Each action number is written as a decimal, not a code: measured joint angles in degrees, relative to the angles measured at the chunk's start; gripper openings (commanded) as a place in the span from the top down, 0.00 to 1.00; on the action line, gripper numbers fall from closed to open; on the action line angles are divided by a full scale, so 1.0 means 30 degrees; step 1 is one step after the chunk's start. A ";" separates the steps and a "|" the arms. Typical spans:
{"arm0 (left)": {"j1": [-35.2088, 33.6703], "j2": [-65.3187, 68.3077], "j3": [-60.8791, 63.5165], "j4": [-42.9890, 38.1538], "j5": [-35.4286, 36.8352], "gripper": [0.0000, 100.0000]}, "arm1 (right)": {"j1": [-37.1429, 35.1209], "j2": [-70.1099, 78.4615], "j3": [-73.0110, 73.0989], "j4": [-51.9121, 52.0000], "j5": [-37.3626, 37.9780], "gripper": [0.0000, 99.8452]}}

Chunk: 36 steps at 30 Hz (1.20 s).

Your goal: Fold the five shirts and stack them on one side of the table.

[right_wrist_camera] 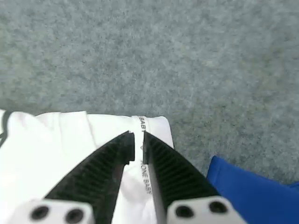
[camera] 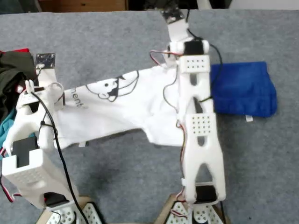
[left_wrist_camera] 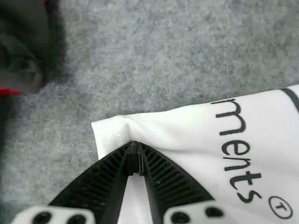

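A white shirt point(camera: 126, 107) with a black print lies spread across the middle of the grey table. My left gripper point(camera: 56, 89) is at its left end, shut on the corner beside the printed letters; in the left wrist view the fingertips point(left_wrist_camera: 134, 149) pinch the hem of the white shirt point(left_wrist_camera: 196, 135). My right gripper point(camera: 169, 63) is at the shirt's far right corner. There its jaws point(right_wrist_camera: 137, 137) are shut on the edge of the white shirt point(right_wrist_camera: 46, 149), over a lettered band. A folded blue shirt point(camera: 243, 88) lies to the right, also seen as blue cloth point(right_wrist_camera: 252, 191) in the right wrist view.
A heap of dark, red and teal shirts point(camera: 11, 70) sits at the table's left edge, close to my left arm; the dark heap point(left_wrist_camera: 18, 51) is just beyond the white shirt's corner. Bare grey table point(camera: 107, 42) stretches along the far side and in front of the white shirt.
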<state>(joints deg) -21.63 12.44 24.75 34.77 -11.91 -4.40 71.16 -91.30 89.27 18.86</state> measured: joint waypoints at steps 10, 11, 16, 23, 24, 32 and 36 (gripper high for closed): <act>-0.0059 0.0029 0.0000 -0.0088 0.0000 0.97 | -0.1201 -0.5919 0.3253 0.3810 0.0879 0.95; -0.0059 0.0029 0.0000 -0.0088 0.0000 0.97 | -0.1524 -0.6681 0.4484 0.3810 0.0879 0.95; -0.0059 0.0029 0.0000 -0.0088 0.0000 0.97 | -0.1934 -0.7853 1.1048 0.1846 0.0879 0.95; -0.0059 0.0029 0.0000 -0.0088 0.0000 0.97 | -0.0205 -0.5333 1.4740 -0.5949 0.0821 0.95; -0.0059 0.0029 0.0000 -0.0088 0.0000 0.97 | 0.0029 -0.5187 1.4564 -0.6095 0.0821 0.95; -0.0059 0.0029 0.0000 -0.0088 0.0000 0.97 | 0.0352 -0.5158 0.9553 -0.2374 0.0850 0.95; -0.0059 0.0029 0.0000 -0.0088 0.0000 0.97 | 0.0440 -0.5158 0.6183 0.1495 0.0967 0.95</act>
<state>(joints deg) -21.80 12.53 24.75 34.51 -11.91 -3.08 55.69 -72.75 93.76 21.76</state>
